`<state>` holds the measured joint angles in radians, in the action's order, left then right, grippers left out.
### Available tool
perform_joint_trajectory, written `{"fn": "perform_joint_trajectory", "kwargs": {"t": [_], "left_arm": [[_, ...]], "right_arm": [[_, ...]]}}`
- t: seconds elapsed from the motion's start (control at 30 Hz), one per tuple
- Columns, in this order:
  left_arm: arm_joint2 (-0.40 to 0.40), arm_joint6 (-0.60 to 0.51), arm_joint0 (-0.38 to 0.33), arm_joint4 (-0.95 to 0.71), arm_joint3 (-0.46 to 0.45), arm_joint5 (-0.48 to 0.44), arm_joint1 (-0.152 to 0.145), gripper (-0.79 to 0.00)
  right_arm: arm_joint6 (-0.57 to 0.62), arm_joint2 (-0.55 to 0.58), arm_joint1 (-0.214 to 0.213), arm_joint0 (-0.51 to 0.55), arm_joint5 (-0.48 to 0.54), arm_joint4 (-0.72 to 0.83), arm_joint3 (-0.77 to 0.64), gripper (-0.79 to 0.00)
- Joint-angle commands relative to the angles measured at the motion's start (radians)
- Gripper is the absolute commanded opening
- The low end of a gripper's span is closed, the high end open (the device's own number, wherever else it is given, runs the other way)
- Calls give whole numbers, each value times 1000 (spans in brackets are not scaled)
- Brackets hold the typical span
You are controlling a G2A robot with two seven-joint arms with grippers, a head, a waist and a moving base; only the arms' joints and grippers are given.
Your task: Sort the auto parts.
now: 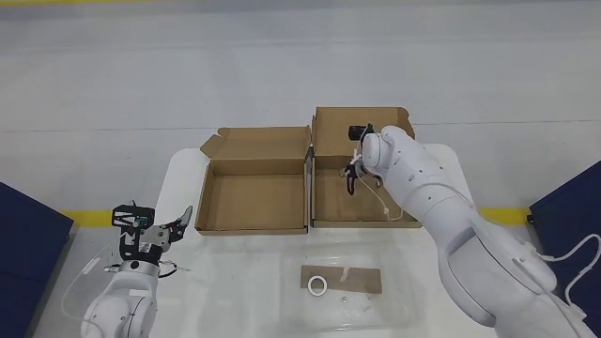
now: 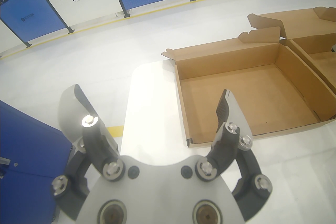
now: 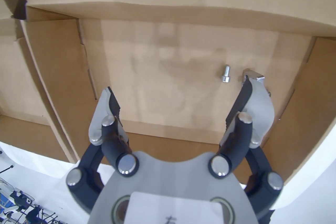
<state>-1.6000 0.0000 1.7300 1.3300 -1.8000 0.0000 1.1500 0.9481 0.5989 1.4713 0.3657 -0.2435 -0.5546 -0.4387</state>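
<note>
the right gripper (image 3: 178,86) hangs inside the right box (image 1: 331,205), fingers spread wide, gripping nothing. the right wrist view resolves the box floor: a small bolt (image 3: 226,74) lies flat there, and a small metal block (image 3: 256,76) sits just beside it, partly behind one fingertip. the left gripper (image 2: 151,96) is over the table (image 1: 235,272) at its near left corner, apart from the left box (image 2: 249,93), fingers likewise wide apart and unloaded. the top view locates a white ring (image 1: 318,286) on a brown strip (image 1: 362,280) near the table's front edge.
</note>
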Motion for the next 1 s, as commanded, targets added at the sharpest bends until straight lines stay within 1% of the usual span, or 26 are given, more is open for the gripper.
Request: {"fn": "perform_joint_trajectory", "kwargs": {"t": [0.0,0.13,0.2,0.27,0.3,0.77,0.83,0.9,0.97], "left_arm": [[0,0,0,0,0,0,0,0],[0,0,0,0,0,0,0,0],[0,0,0,0,0,0,0,0],[0,0,0,0,0,0,0,0],[0,0,0,0,0,0,0,0],[0,0,0,0,0,0,0,0],[0,0,0,0,0,0,0,0],[0,0,0,0,0,0,0,0],[0,0,0,0,0,0,0,0]], "right_arm": [[15,14,-17,10,-5,-12,-59,0],[78,67,-76,48,-25,-52,-236,0],[137,110,-116,91,-40,-84,-371,0],[223,165,-164,150,-48,-133,-537,0],[253,187,-181,172,-56,-156,-598,0],[247,188,-181,175,-53,-153,-600,0],[241,208,-186,197,-23,-126,-629,0],[274,239,-197,219,5,-102,-681,0],[320,267,-214,252,30,-107,-765,0]]}}
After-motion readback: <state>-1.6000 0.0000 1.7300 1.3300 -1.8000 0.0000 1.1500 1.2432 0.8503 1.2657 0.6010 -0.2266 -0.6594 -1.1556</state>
